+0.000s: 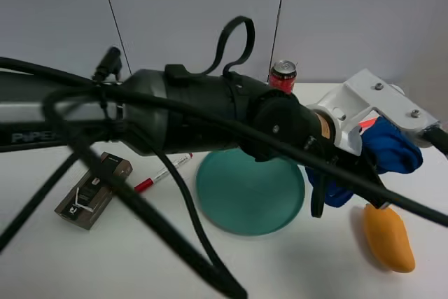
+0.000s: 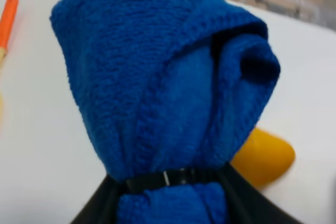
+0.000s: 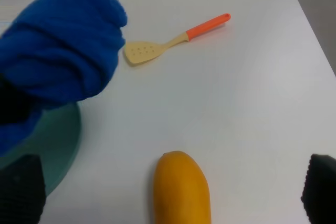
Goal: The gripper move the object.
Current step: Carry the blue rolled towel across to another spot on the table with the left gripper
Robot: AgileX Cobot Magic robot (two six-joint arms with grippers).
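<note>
My left gripper reaches across to the right side of the table and is shut on a bunched blue towel, held up off the table. In the left wrist view the towel fills the picture, pinched between the black fingers. It hangs just right of a teal plate and above an orange mango. In the right wrist view my right gripper is open and empty, with the mango lying between its fingertips and the towel beyond.
A red can stands behind the plate. A red marker and a brown box lie at the left. A spatula with an orange handle lies beyond the mango. The table's right edge is near.
</note>
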